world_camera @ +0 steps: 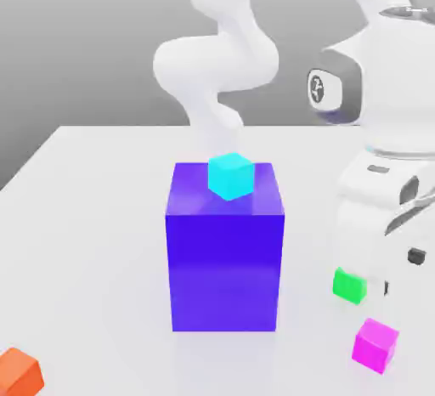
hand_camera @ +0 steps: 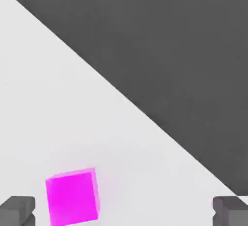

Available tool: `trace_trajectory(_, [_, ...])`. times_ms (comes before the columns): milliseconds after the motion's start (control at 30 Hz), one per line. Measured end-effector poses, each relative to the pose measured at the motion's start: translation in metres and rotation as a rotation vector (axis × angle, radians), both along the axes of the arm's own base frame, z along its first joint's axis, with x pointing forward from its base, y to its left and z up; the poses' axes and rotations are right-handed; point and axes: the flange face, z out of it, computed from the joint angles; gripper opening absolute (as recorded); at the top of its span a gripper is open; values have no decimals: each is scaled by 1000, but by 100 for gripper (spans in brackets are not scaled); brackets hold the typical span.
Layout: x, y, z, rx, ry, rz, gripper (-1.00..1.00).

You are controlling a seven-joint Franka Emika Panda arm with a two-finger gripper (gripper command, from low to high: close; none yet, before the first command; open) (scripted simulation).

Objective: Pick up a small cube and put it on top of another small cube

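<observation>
Orange cube (world_camera: 19, 370) sits nearest the lens at the exterior view's left, well apart from the rest; I'd judge it a distractor. Moving right: big blue block (world_camera: 224, 250) stands mid-table (world_camera: 93, 216) with a cyan cube (world_camera: 230, 175) on its top face, also not part of the job by my read. Right again, green cube (world_camera: 349, 285) rests on the table, and pink cube (world_camera: 375, 345) lies just beside it, nearer the camera, not touching. Arm hangs over that pair, so this looks like the approach for the pick; nothing is held yet. Gripper (hand_camera: 124, 210) has its jaws spread wide: hand view shows both dark fingertips (hand_camera: 17, 210) far apart with pink cube close to one of them, off-centre, so I'd expect a sideways correction before closing. Hand view gives that alignment, which the exterior view hides behind the wrist housing; exterior view gives the green cube and the clutter.
</observation>
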Motion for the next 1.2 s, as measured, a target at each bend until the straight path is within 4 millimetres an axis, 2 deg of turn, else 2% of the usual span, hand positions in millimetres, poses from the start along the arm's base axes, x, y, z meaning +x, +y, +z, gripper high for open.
trace_trajectory(100, [-17,11,-51,-38,54,72,0])
trace_trajectory(233, [-21,14,-105,-44,64,85,0])
trace_trajectory(267, [-21,13,-114,-44,64,86,-100])
trace_trajectory(467, [-22,13,-118,-45,65,86,-100])
trace_trajectory(500, [-21,13,-114,-46,65,86,-100])
trace_trajectory(667, [-24,14,-59,-44,66,88,-100])
trace_trajectory(800, [-67,23,-31,-26,75,133,-100])
trace_trajectory(933, [-122,32,-12,-28,74,206,-100])
trace_trajectory(1033, [-154,24,-3,-43,65,231,-100])
trace_trajectory(1100, [-160,21,-15,-49,62,234,-100])
trace_trajectory(1200, [-161,20,-42,-51,60,233,-100])
